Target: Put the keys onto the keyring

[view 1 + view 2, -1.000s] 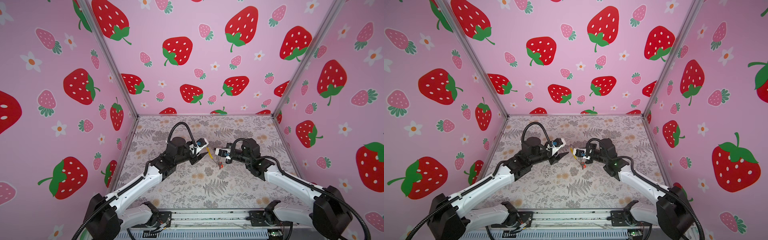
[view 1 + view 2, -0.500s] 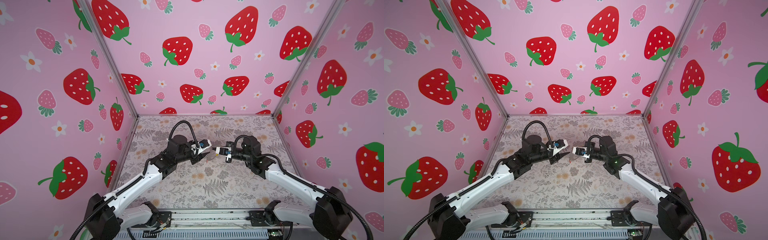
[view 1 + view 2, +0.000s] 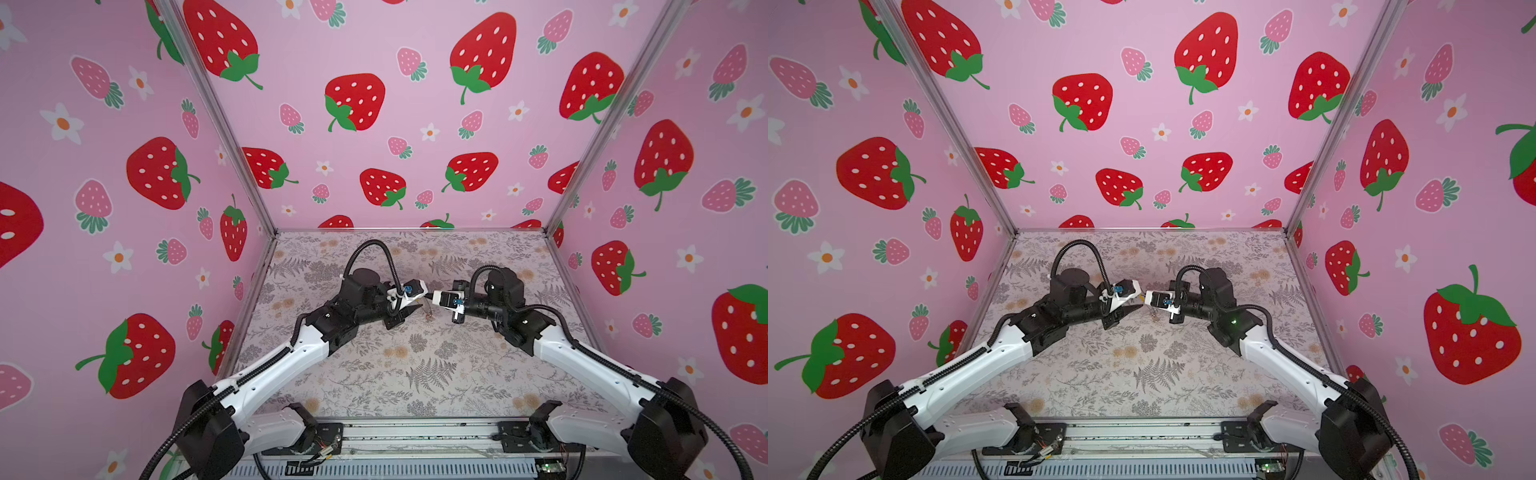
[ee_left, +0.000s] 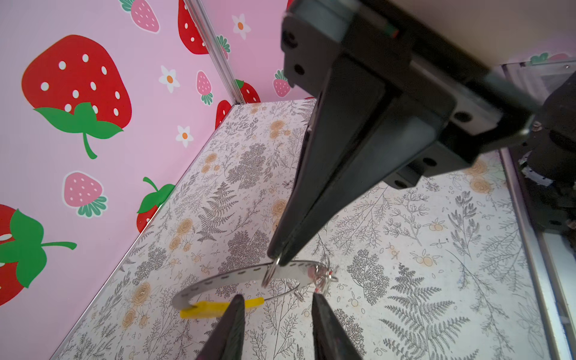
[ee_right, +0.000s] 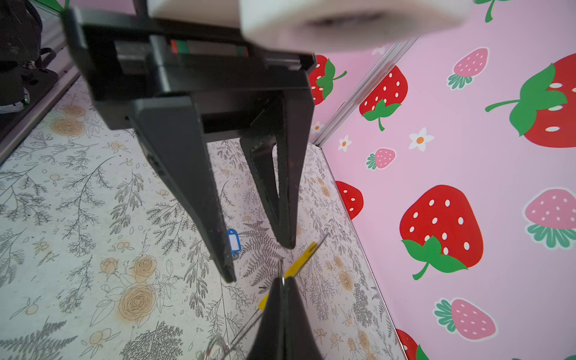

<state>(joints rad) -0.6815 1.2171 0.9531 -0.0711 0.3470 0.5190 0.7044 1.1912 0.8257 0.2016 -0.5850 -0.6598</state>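
My right gripper point(image 4: 279, 260) is shut on a small metal loop that sits round the grey band of the keyring point(image 4: 224, 277), so the hoop hangs above the floor. Its yellow section point(image 4: 215, 310) lies just past my left fingertip. A key with a red tag point(image 4: 321, 274) dangles from the hoop. My left gripper point(image 4: 276, 297) is open, its tips on either side of the hoop's near edge and holding nothing. The blue-tagged key point(image 5: 233, 242) lies on the floor below. In both top views the left gripper point(image 3: 423, 301) and the right gripper point(image 3: 431, 296) meet tip to tip.
The floor is a floral mat point(image 3: 415, 374) walled by strawberry-print panels point(image 3: 374, 124) at the back and both sides. A metal rail point(image 3: 415, 436) with both arm bases runs along the front.
The two grippers have closed the gap between them and now meet tip to tip. The left jaws have narrowed. The keyring has swung from hanging down to nearly level.
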